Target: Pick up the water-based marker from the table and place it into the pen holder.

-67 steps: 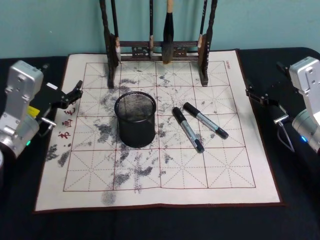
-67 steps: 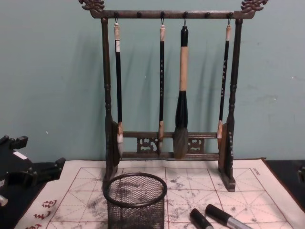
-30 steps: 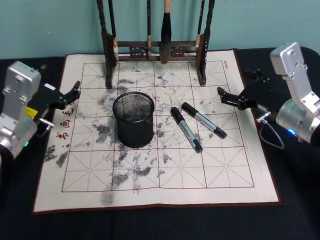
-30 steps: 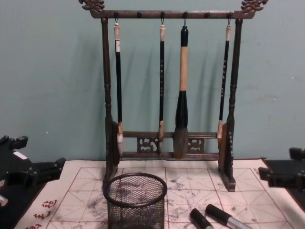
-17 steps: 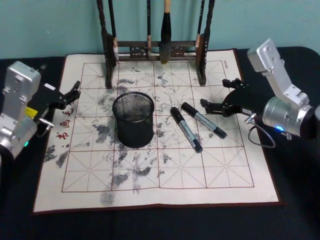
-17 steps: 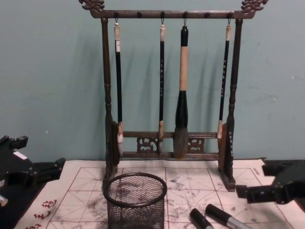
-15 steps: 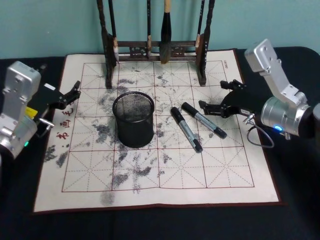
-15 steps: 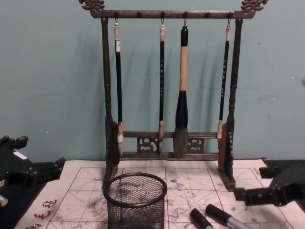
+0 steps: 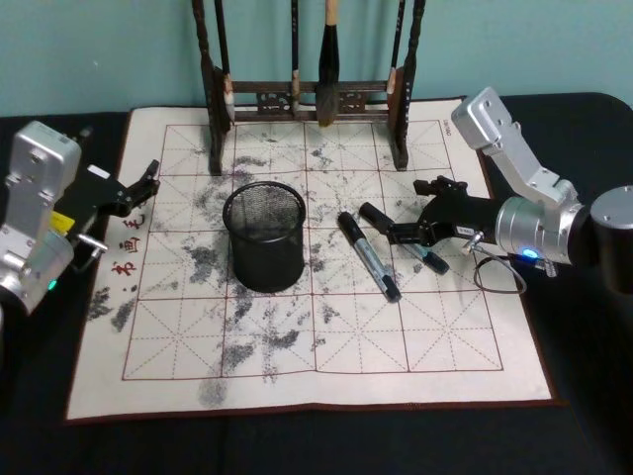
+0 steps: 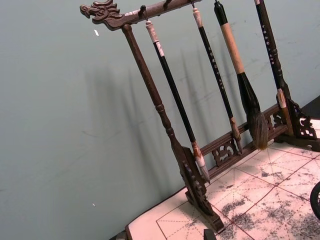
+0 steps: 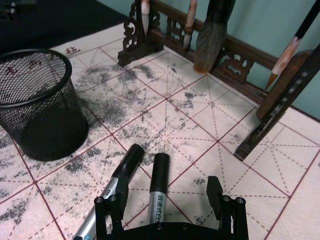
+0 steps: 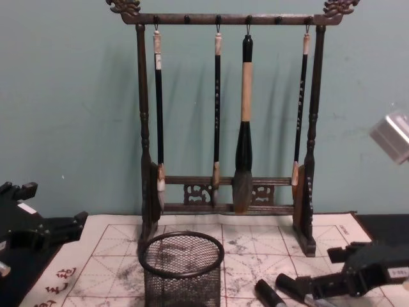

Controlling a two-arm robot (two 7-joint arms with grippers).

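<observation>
- Head view: the right tool hangs low over the ink-stained mat on the black counter. Its fingers are spread wide across the right marker. That marker lies flat, right of the pen holder, with the left marker just beside it. The left tool sits parked at the mat's left edge, fingers apart. This view lays out the whole route to the holder.
- Left wrist view: it takes in the brush rack and the far mat, with a sliver of the holder's rim. It adds nothing about the grasp.
- Right wrist view: it settles what the head view leaves vague. The right marker lies between the fingers, and the left marker lies close by one of them. Closing from here could pinch both markers. It could also knock the left one so that it rolls.
- Chest view: seen from the side, the right tool sits down at marker level. The holder stands well above the mat, so a carry kept low could clip its rim.
</observation>
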